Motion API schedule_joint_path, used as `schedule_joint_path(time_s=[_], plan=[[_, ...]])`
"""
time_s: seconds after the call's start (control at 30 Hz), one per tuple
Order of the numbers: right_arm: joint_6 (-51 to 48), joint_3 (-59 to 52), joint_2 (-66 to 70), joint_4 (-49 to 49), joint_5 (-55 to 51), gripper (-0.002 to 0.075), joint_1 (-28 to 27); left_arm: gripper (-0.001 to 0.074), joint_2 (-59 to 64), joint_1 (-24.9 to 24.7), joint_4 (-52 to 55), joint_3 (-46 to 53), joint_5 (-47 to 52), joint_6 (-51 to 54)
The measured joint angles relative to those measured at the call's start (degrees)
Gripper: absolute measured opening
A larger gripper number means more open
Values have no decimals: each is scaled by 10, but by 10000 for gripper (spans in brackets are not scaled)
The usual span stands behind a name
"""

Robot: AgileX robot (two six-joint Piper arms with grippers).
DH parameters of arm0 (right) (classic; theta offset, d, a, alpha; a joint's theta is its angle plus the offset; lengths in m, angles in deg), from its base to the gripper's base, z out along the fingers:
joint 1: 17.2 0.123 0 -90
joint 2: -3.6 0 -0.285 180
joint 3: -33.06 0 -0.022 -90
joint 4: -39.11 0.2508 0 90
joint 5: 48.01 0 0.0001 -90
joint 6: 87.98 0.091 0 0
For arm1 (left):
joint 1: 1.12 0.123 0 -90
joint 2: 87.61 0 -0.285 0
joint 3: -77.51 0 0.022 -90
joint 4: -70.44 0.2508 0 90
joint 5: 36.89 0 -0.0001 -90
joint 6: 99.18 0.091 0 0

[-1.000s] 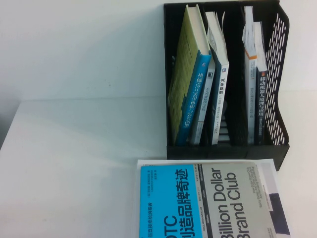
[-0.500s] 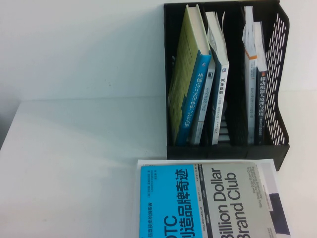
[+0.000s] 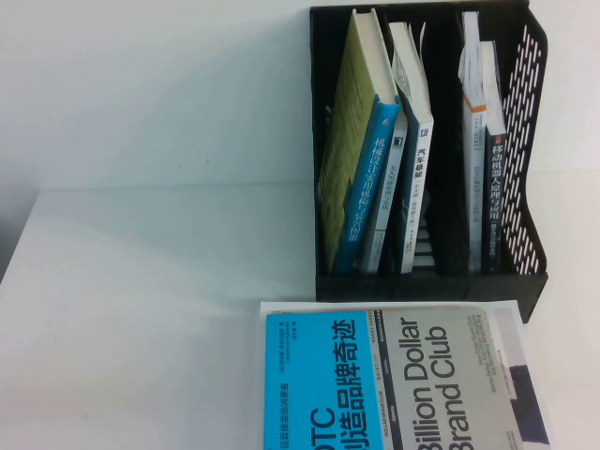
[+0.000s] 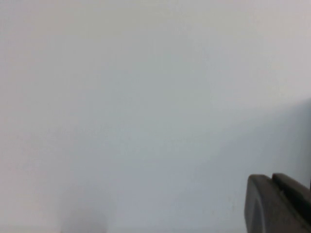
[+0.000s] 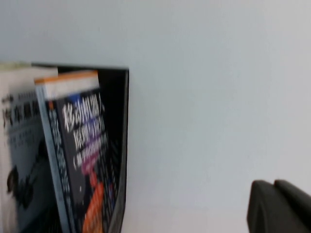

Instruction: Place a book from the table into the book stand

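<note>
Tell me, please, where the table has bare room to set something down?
The table is bare left of the book stand and the book. Its right side is crowded by both. The left gripper and right gripper show only in wrist views.

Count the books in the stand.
5 in the stand: green book, thin book, tall book at left; white book, dark book at right. More may be hidden. Wrist views alone show left gripper and right gripper.
</note>
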Motion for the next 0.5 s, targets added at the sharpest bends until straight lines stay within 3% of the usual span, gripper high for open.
schedule_joint_path(time_s=[0.2,0.5], plan=[[8,0,0,0,119,-3,0,-4,0,0,0,0,-149,0],[58,0,0,48,201,-3,0,-4,0,0,-1,0,-193,-32]])
